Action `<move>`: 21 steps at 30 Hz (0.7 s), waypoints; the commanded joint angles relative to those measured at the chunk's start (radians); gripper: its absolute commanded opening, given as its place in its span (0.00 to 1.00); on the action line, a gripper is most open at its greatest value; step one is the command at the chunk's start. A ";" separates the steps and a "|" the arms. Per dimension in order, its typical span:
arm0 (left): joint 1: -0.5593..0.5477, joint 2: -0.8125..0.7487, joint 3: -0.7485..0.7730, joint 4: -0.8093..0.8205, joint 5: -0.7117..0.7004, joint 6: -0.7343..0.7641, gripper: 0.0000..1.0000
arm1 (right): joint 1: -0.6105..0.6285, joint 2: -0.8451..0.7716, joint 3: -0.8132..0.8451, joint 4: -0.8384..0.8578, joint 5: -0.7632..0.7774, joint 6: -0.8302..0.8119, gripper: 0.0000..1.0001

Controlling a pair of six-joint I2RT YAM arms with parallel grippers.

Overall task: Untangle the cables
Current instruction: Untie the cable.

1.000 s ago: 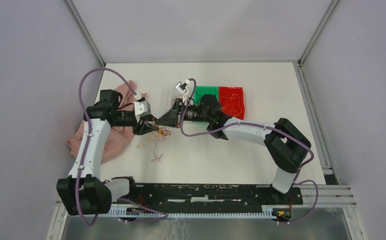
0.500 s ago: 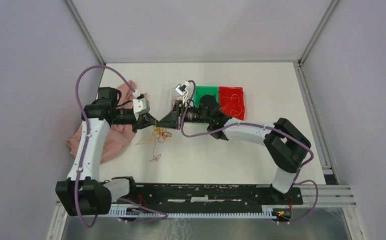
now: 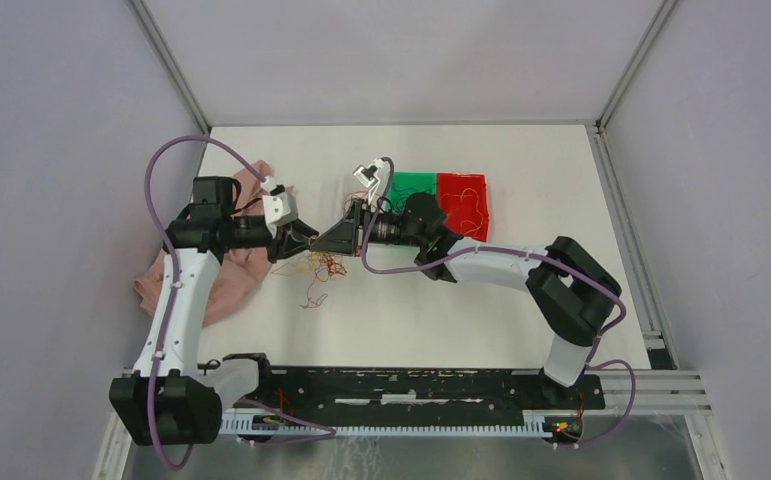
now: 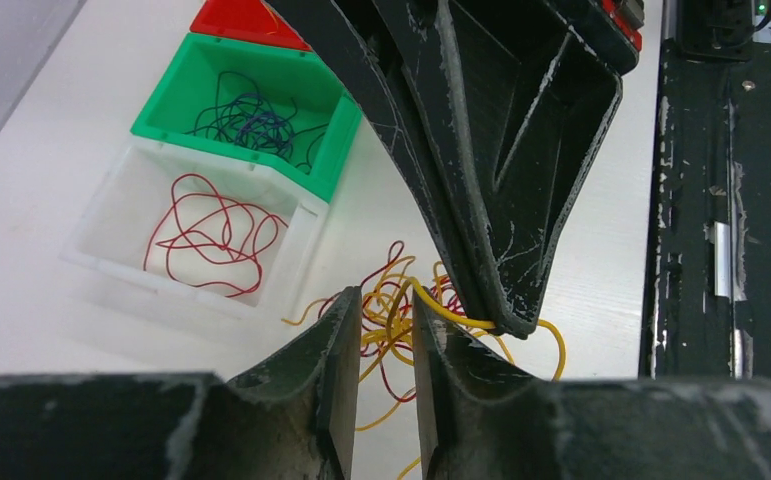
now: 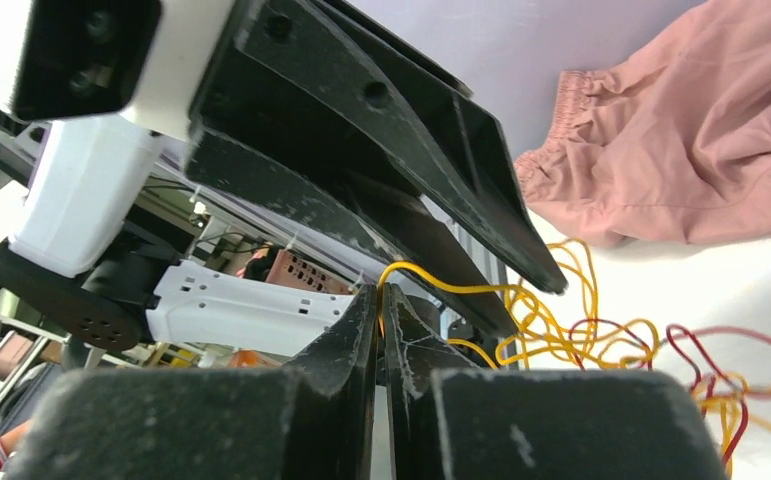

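A tangle of thin yellow and red cables (image 3: 323,266) hangs just below both grippers at the table's middle left. It also shows in the left wrist view (image 4: 401,320) and the right wrist view (image 5: 581,330). My right gripper (image 5: 381,290) is shut on one yellow cable (image 5: 441,282), which arcs out of its tips. From above, the right gripper (image 3: 318,243) is tip to tip with my left gripper (image 3: 299,243). The left gripper (image 4: 381,300) has a narrow gap between its jaws. The yellow cable loops over its right finger (image 4: 431,340) towards the right gripper's tip (image 4: 506,325).
A pink cloth (image 3: 221,270) lies left of the tangle. Three bins stand behind it: a white one (image 4: 111,270) with red cables, a green one (image 4: 341,140) with dark cables, and a red one (image 3: 461,200) with yellow cables.
The left arm has lifted a little. The tangle has risen with the grippers, and its trailing loop has moved up the table towards them.
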 commanded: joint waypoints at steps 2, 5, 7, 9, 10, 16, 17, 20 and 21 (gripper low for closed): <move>-0.022 -0.026 -0.030 0.053 0.057 -0.074 0.35 | 0.012 -0.026 0.010 0.141 -0.025 0.064 0.10; -0.028 -0.022 -0.020 0.053 0.074 -0.081 0.36 | 0.013 -0.034 0.003 0.135 -0.028 0.062 0.10; -0.031 -0.022 -0.018 0.052 0.078 -0.083 0.31 | 0.013 -0.040 -0.001 0.133 -0.028 0.061 0.12; -0.031 -0.024 -0.011 0.052 0.080 -0.095 0.20 | 0.012 -0.051 -0.010 0.130 -0.028 0.061 0.17; -0.031 -0.025 -0.007 0.053 0.084 -0.105 0.14 | 0.012 -0.056 -0.014 0.128 -0.027 0.059 0.20; -0.031 -0.044 -0.003 0.053 0.120 -0.181 0.03 | -0.038 -0.127 -0.098 0.114 0.018 0.051 0.50; -0.032 -0.045 -0.001 0.053 0.123 -0.194 0.03 | -0.057 -0.152 -0.128 0.121 0.038 0.048 0.52; -0.030 -0.052 0.002 0.053 0.139 -0.213 0.03 | -0.100 -0.252 -0.207 0.087 0.098 -0.013 0.55; -0.032 -0.053 0.004 0.055 0.144 -0.218 0.04 | -0.104 -0.287 -0.221 0.034 0.118 -0.061 0.56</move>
